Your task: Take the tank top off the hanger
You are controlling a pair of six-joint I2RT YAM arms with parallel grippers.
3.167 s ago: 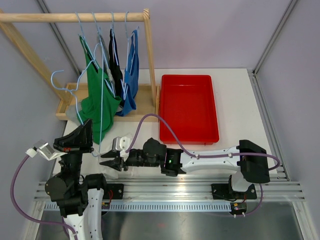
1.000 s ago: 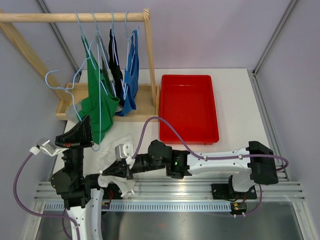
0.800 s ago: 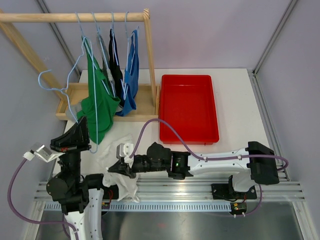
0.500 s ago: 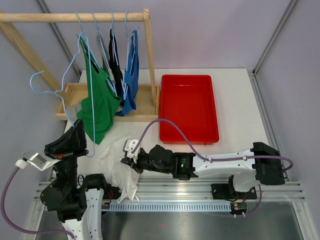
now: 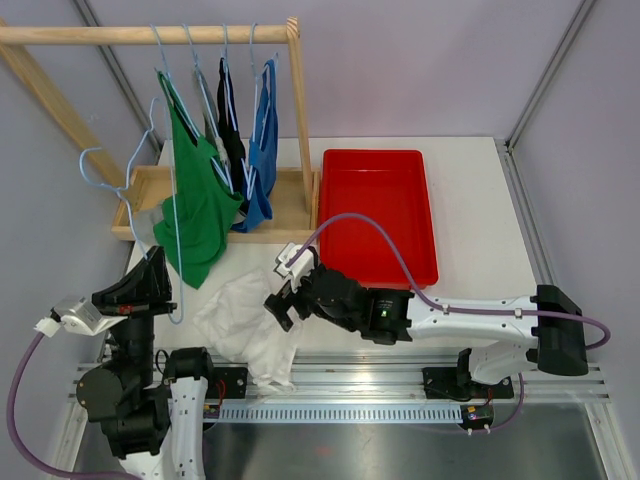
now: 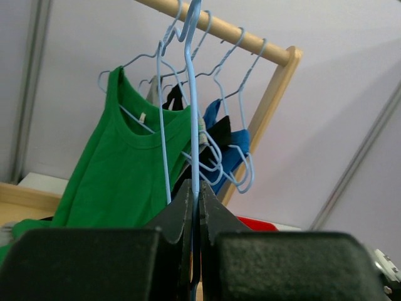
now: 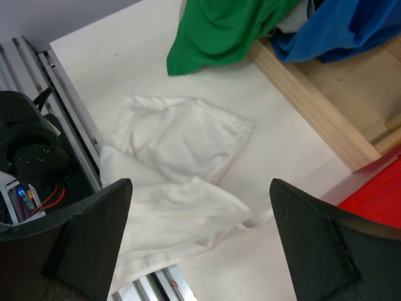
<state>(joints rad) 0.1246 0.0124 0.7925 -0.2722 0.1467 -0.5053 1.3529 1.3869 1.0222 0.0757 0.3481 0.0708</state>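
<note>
At the lower left of the top view the left gripper [image 6: 195, 195] is pinched tight on the thin wire of a pale blue hanger [image 6: 192, 119], which rises bare from the jaws with nothing draped over it. Just right of that arm, in the lower middle of the frame, the white tank top [image 5: 243, 325] lies crumpled on the table [image 5: 470, 200]. Its long axis runs from upper left to lower right, and the lower end spills onto the metal rail [image 5: 400, 380] at the near edge. The right gripper [image 7: 200, 185] hangs just above the cloth's upper right corner with its fingers spread wide and nothing between them. The garment therefore lies below and to the left of it, nearer this arm than the other. Judging by that, the top is already off its hanger. Farther back, at the upper left, the wooden rack [image 5: 150, 33] carries hangers with green [image 5: 200, 200], black and blue tops, and the red tray [image 5: 378, 153] sits to its right.
</note>
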